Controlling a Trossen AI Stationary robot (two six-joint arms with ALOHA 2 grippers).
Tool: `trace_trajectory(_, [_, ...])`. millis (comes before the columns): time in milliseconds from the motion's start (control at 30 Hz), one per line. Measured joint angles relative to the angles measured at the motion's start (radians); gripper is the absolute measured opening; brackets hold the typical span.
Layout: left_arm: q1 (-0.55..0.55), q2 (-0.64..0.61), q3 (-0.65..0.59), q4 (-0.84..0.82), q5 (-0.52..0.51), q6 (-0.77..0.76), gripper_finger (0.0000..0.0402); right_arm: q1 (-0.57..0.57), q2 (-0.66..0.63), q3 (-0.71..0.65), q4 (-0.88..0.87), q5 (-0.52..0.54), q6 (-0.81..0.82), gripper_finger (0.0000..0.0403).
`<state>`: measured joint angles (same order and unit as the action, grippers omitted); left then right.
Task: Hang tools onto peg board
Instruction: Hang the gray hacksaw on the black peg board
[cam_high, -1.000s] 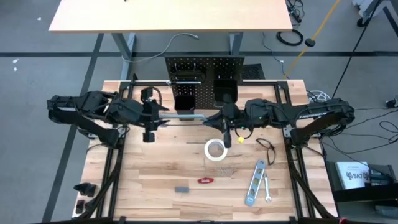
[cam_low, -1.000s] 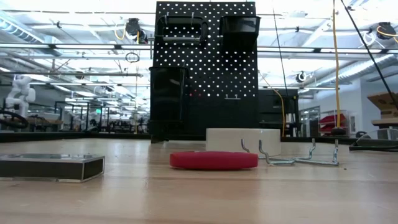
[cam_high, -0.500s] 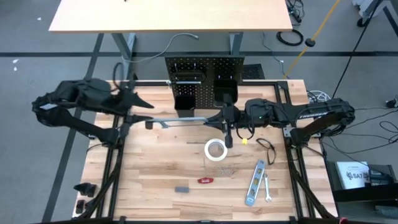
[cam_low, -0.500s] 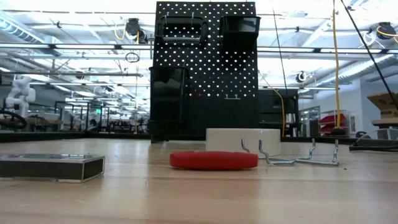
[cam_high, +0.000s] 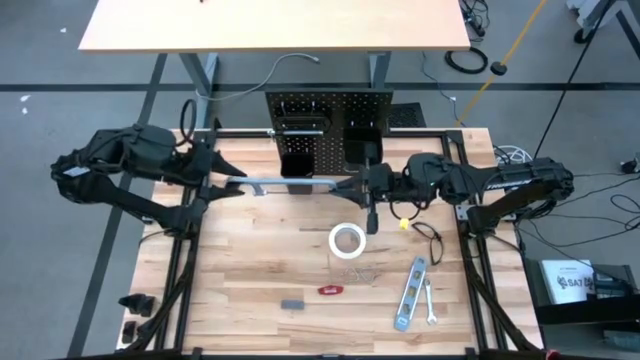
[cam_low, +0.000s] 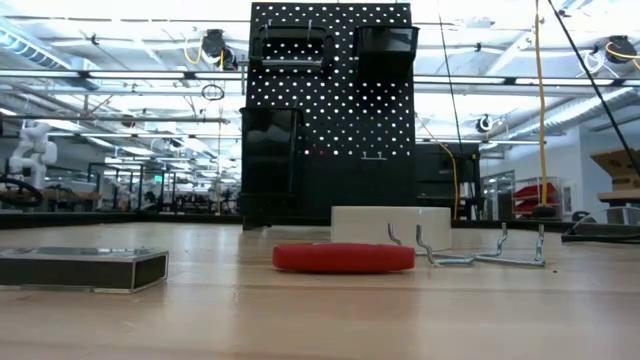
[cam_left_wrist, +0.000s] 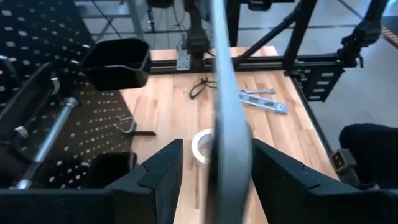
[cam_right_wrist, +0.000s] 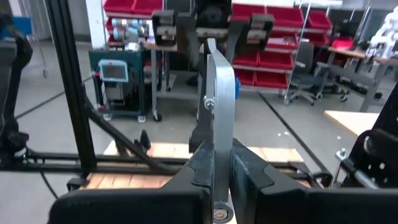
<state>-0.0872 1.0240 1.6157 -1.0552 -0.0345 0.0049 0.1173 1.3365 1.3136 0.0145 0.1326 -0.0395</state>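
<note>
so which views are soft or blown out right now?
Left wrist view: the grey hacksaw is a close-up blur between that gripper's fingers, while the table behind is sharper. Right wrist view: the hacksaw is sharp. Low view: bright ceiling lights wash out the top, leaving the peg board nearly a silhouette; the red-handled tool is slightly soft. High view: evenly lit.

The grey hacksaw is held level before the upright black peg board (cam_high: 325, 120). The tape roll (cam_high: 347, 240), level (cam_high: 410, 291) and wrench (cam_high: 430, 302) lie toward five o'clock.
</note>
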Motion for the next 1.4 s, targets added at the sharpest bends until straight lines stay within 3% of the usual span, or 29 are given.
trace_trajectory(567, [0.0,0.012,0.0,0.009,0.005,0.011,0.0184,0.0,0.001,0.0,0.019,0.003,-0.003,0.0016])
trace_trajectory(700, [0.0,0.012,0.0,0.013,-0.029,0.012,0.0155,0.0,0.001,0.0,0.019,0.003,-0.003,0.0016])
trace_trajectory(900, [0.0,0.012,0.0,0.02,-0.04,0.032,0.0066,0.0,0.002,0.0,0.019,0.006,-0.002,0.0016])
trace_trajectory(1167, [0.0,0.012,0.0,0.021,-0.047,0.064,0.0066,0.0,0.002,0.0,0.019,0.008,-0.003,0.0018])
trace_trajectory(1400, [0.0,0.012,0.0,0.03,-0.052,0.082,0.0066,-0.003,0.002,0.0,-0.001,0.006,0.027,0.0061])
